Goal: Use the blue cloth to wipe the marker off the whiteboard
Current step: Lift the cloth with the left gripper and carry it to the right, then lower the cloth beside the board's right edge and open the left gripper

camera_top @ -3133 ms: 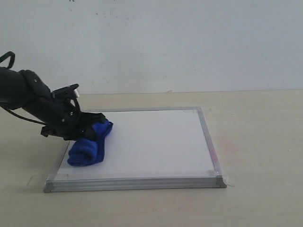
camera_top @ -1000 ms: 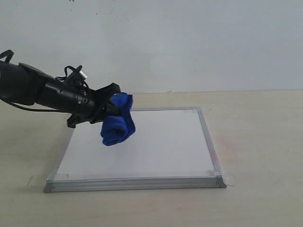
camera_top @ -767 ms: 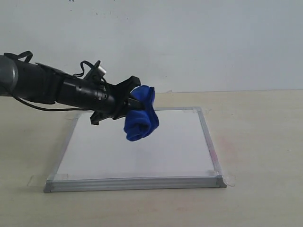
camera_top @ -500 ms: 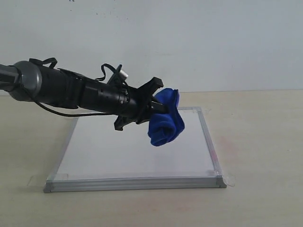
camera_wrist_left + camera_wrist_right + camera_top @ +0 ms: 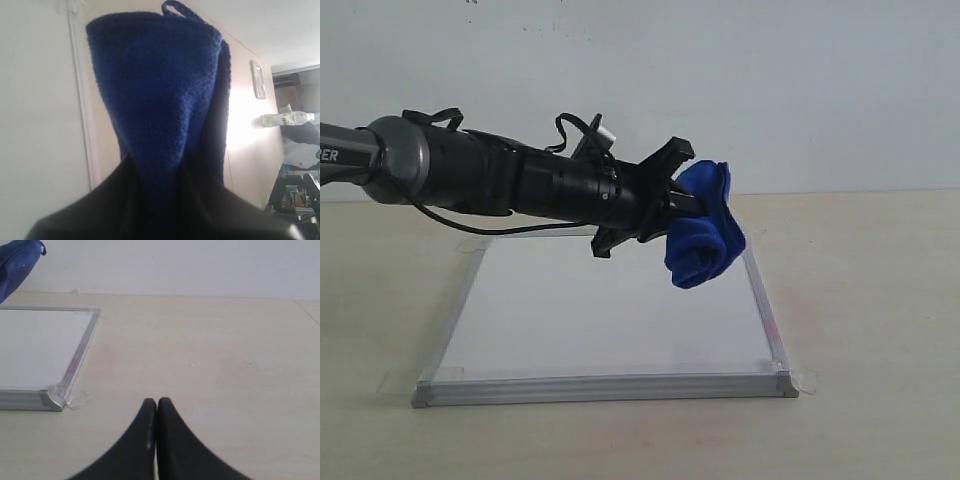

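Note:
My left gripper [image 5: 672,215] is shut on the blue cloth [image 5: 704,240], holding the fuzzy roll in the air above the far right part of the whiteboard [image 5: 610,310]. The left wrist view shows the blue cloth [image 5: 155,95] pinched between the two dark fingers [image 5: 105,200], with the whiteboard [image 5: 35,125] and its silver frame beneath. The board's surface looks plain white; no red marker lines show on it. My right gripper [image 5: 157,405] is shut and empty over bare table, right of the whiteboard's [image 5: 40,345] near corner. The blue cloth [image 5: 17,265] shows at that view's edge.
A light wooden table [image 5: 860,300] carries the board, with a white wall behind. Clear tape tabs [image 5: 805,380] stick out at the board's corners. A bottle [image 5: 287,119] and clutter stand far off in the left wrist view.
My left arm has lifted the cloth from the board's left side and carried it rightward through the air, to above the board's far right edge. The right gripper's earlier state is not shown.

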Available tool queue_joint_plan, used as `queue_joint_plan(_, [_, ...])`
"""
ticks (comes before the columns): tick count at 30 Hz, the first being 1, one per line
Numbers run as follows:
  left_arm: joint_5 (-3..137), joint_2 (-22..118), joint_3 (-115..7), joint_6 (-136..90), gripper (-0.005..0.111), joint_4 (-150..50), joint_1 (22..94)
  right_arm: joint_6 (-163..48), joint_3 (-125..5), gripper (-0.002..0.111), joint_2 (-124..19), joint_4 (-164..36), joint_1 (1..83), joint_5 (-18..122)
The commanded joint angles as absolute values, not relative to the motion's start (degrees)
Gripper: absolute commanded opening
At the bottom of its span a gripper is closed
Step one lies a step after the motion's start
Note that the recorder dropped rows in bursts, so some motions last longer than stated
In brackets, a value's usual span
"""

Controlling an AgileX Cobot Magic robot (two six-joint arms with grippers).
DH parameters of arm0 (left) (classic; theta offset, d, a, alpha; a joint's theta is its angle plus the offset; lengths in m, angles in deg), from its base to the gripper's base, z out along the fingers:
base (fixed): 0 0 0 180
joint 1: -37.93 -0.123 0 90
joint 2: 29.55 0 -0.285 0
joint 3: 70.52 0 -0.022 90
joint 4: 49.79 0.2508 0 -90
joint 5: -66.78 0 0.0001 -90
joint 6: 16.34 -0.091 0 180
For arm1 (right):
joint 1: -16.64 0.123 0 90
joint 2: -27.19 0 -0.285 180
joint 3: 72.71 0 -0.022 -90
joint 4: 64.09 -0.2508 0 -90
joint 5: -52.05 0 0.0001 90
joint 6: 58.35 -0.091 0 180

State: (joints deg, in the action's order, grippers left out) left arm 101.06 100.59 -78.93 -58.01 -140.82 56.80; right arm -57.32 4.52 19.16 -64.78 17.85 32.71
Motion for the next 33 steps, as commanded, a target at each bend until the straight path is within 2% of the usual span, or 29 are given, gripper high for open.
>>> queue_joint_plan(1, [100.03,100.90,-79.34,-63.85,0.004,-147.66,58.72,-57.13,4.50,0.000,19.40,-64.95,17.52,32.92])
queue_joint_plan(15, [94.58,106.35,-83.28,-67.12,0.004,-149.74,63.96,-57.13,4.50,0.000,19.40,-64.95,17.52,32.92])
queue_joint_plan(21, [93.13,110.82,-88.87,-54.13,0.004,-149.74,64.91,-57.13,4.50,0.000,19.40,-64.95,17.52,32.92])
queue_joint_plan(33, [76.97,115.58,-94.21,-49.78,0.004,-149.74,70.67,-57.13,4.50,0.000,19.40,-64.95,17.52,32.92])
